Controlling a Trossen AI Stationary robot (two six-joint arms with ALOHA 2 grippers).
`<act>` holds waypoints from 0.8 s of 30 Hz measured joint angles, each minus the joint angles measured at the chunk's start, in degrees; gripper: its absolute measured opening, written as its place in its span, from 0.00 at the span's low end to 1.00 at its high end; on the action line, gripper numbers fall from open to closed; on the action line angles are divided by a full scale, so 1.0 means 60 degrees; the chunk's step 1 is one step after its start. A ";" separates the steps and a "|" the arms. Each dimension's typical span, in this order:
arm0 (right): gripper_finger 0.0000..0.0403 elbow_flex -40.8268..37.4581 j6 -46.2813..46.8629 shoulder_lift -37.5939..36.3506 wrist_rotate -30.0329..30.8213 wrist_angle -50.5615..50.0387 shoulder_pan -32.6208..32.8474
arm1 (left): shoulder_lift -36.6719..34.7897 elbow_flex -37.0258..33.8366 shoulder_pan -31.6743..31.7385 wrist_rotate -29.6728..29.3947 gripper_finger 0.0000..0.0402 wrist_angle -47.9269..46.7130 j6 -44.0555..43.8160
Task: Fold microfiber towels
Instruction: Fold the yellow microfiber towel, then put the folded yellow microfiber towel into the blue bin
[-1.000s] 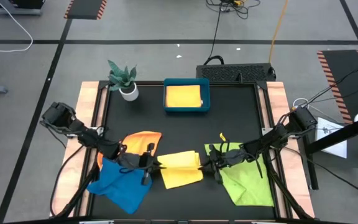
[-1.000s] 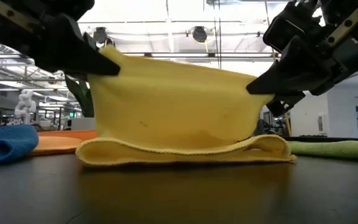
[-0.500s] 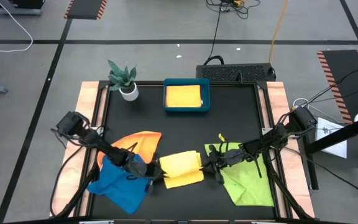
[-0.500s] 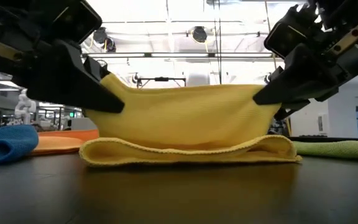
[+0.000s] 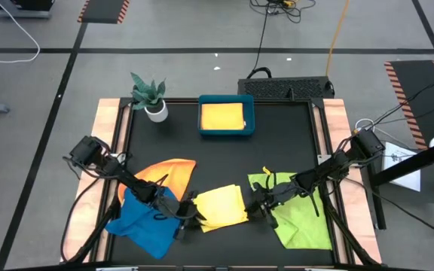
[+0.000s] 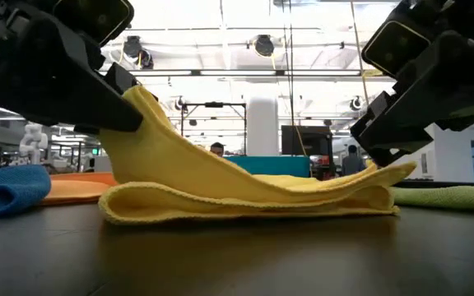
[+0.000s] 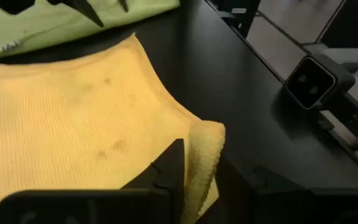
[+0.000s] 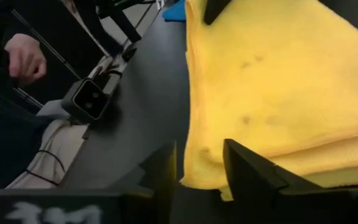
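A yellow towel (image 5: 221, 208) lies folded in several layers near the table's front edge, and it also shows in the low view (image 6: 245, 193). My left gripper (image 5: 189, 214) is shut on its left corner, which stands raised (image 6: 138, 107). My right gripper (image 5: 253, 208) is open around its right corner, low above the folded layers (image 6: 393, 170). The top layer slopes down from left to right. An orange towel (image 5: 168, 172), a blue towel (image 5: 145, 224) and a lime green towel (image 5: 298, 217) lie flat beside it. My left gripper pinches the yellow towel's near left corner (image 7: 205, 163) between its two fingers, coming from the table's left and slanting down. The corner is lifted above the layers that lie on the table. My right gripper has its two fingers open at the towel's near right corner (image 8: 204, 163), coming from the table's right. That corner sits low, just above the layers lying on the table.
A teal tray (image 5: 204, 120) holding a folded yellow cloth (image 5: 223, 117) stands at the far middle, with a potted plant (image 5: 149, 96) to its left. The low camera (image 7: 312, 81) stands at the near edge. A person's hand (image 8: 27, 59) shows beyond the table.
Both grippers have gone toward the near edge and down, carrying the towel's raised edge over the part on the table. The right corner has come down almost onto the lower layers. The left corner stays raised. The top layer has gone from upright to sloping.
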 joint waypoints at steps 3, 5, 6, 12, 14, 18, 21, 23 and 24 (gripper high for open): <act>0.38 0.0000 -0.0066 0.0000 0.0017 0.0009 -0.0116 | 0.0000 0.0000 0.0001 -0.0003 0.28 0.0151 -0.0128; 0.41 0.0000 -0.0117 -0.0023 0.0160 0.0004 -0.0294 | 0.0000 0.0000 0.0007 -0.0006 0.32 0.0531 -0.0050; 0.42 0.0000 -0.0121 -0.0048 0.0367 0.0004 -0.0391 | -0.0011 0.0000 0.0007 -0.0017 0.34 0.0774 0.0045; 0.43 0.0004 -0.0530 -0.0182 0.1092 0.0239 -0.1071 | -0.0638 0.0004 0.0036 -0.0170 0.40 0.0539 0.0288; 0.44 0.0011 -0.0586 -0.0182 0.1086 0.0330 -0.1267 | -0.0812 0.0012 0.0078 -0.0503 0.41 0.0291 0.0258; 0.44 0.0011 -0.0602 -0.0182 0.1078 0.0222 -0.1680 | -0.0882 0.0000 0.0137 -0.1466 0.41 -0.0699 -0.0391; 0.44 0.0011 -0.0488 -0.0182 0.0796 0.0222 -0.2027 | -0.0893 0.0002 0.0331 -0.1833 0.41 -0.1612 -0.1251; 0.44 0.0011 -0.0466 -0.0182 0.0465 0.0215 -0.2280 | -0.0889 0.0000 0.0564 -0.1874 0.42 -0.2040 -0.1808; 0.44 0.0011 -0.0442 -0.0182 0.0292 0.0219 -0.2403 | -0.0889 0.0000 0.0703 -0.1871 0.42 -0.2165 -0.2102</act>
